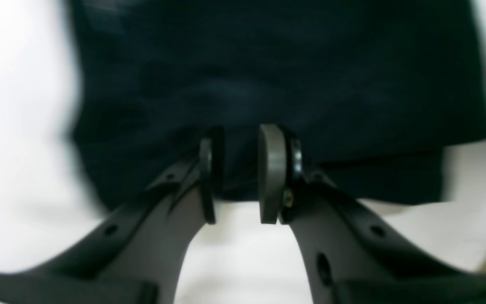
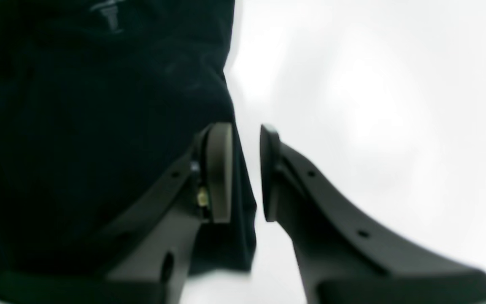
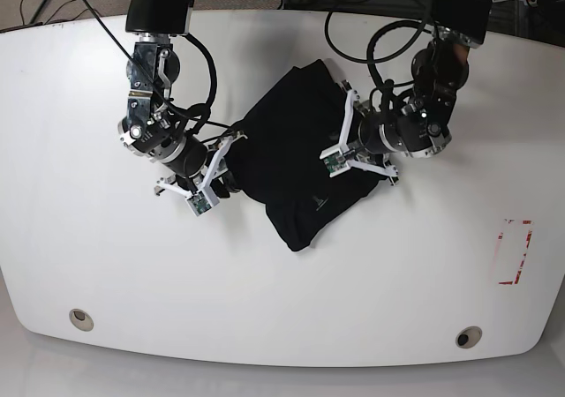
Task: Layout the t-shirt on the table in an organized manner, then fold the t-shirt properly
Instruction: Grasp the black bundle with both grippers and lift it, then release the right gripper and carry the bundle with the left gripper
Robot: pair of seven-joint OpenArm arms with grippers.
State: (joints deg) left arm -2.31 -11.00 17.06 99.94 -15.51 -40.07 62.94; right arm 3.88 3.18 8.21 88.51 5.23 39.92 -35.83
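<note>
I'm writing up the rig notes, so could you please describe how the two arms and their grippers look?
Both arms are black with silver joint rings, looping black cables and white wrist brackets. The left gripper and right gripper have curved dark grey fingers ending in flat, rounded pads.

One garment, one table, two arms.
A single dark, crumpled fabric t-shirt [image 3: 296, 163] lies on one large white glossy table [image 3: 282, 309], which shows two round grommet holes [image 3: 80, 318] and one small red-outlined rectangle mark [image 3: 515, 252]; two black robot arms [image 3: 150, 106].
</note>
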